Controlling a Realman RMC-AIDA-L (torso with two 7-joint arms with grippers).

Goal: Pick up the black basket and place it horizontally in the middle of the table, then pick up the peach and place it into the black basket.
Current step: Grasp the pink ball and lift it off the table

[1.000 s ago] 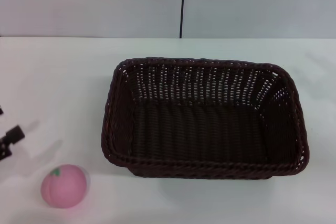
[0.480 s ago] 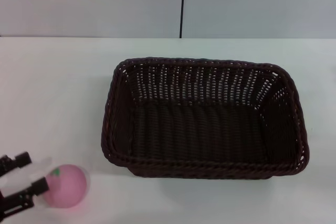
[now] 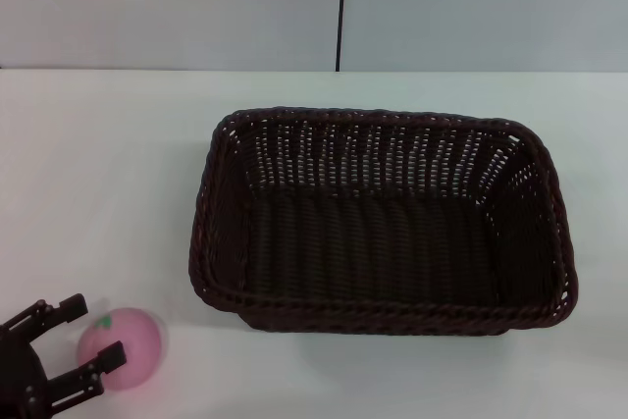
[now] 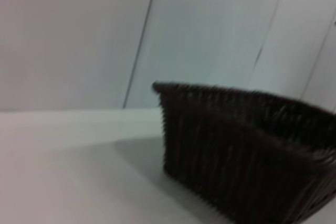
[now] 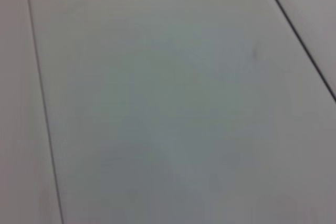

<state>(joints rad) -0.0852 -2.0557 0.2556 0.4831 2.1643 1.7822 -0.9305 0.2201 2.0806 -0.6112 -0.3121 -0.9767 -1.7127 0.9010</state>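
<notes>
Basket [image 3: 383,223]: mid-table [image 3: 108,164], long side across, empty. Peach [image 3: 122,346]: near-left, well apart from basket. Left gripper [image 3: 80,333]: open, one finger over peach, the other just off its edge, not clamped. Right gripper: unseen. Risk: round, smooth peach may roll away if fingers close off-centre.

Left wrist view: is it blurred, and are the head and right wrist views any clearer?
Left wrist view: the black basket is smeared, its weave unreadable, casting a soft shadow on the table. Head view: sharp, evenly lit; the left gripper partly overlaps the peach, fingers open. Right wrist view: only plain pale panels with dark seams, so focus is hard to judge.
</notes>
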